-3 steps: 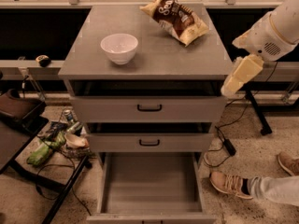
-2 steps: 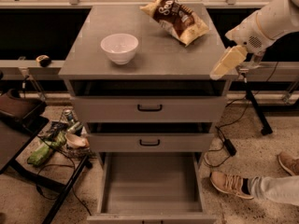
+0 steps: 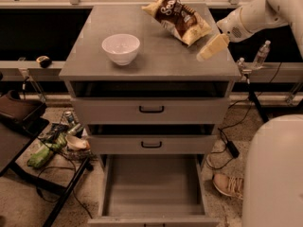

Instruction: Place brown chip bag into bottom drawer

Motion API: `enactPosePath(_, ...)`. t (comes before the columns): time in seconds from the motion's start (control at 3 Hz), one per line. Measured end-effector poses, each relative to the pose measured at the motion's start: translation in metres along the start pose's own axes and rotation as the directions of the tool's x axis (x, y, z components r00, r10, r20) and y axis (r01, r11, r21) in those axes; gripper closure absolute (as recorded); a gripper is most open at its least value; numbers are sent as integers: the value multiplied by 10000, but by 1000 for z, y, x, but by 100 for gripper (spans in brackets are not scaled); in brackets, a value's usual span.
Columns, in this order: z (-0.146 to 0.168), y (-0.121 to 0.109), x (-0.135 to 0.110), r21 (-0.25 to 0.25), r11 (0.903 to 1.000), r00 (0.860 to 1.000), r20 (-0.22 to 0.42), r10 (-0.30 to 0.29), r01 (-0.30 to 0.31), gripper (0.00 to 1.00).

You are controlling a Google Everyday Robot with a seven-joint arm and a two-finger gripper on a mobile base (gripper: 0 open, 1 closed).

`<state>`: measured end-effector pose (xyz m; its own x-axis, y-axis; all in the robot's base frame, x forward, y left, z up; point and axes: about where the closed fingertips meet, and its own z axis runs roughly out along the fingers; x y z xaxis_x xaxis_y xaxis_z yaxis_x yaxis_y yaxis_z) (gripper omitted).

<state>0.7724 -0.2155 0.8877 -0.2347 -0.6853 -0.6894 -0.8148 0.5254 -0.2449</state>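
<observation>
The brown chip bag lies on the grey cabinet top at the back right, dark centre with pale ends. My gripper hangs over the right side of the top, just right of and a little in front of the bag, not touching it. The white arm reaches in from the upper right. The bottom drawer is pulled out at the foot of the cabinet and nothing shows inside it.
A white bowl stands on the top at the left. The two upper drawers with black handles are shut. Clutter and cables lie on the floor left; a shoe and a plastic bottle are at the right.
My gripper has moved to the left, from beside the cabinet's right front corner to over the top near the bag. The bag, bowl and drawers have not moved.
</observation>
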Motion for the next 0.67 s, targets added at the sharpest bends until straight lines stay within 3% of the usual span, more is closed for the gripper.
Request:
enactPosePath(0.33, 2, -33, -33, 797, 9968, 9952, 974, 14, -92, 0)
enactPosePath(0.67, -4, -47, -52, 1215, 9926, 9907, 1350, -189, 23, 0)
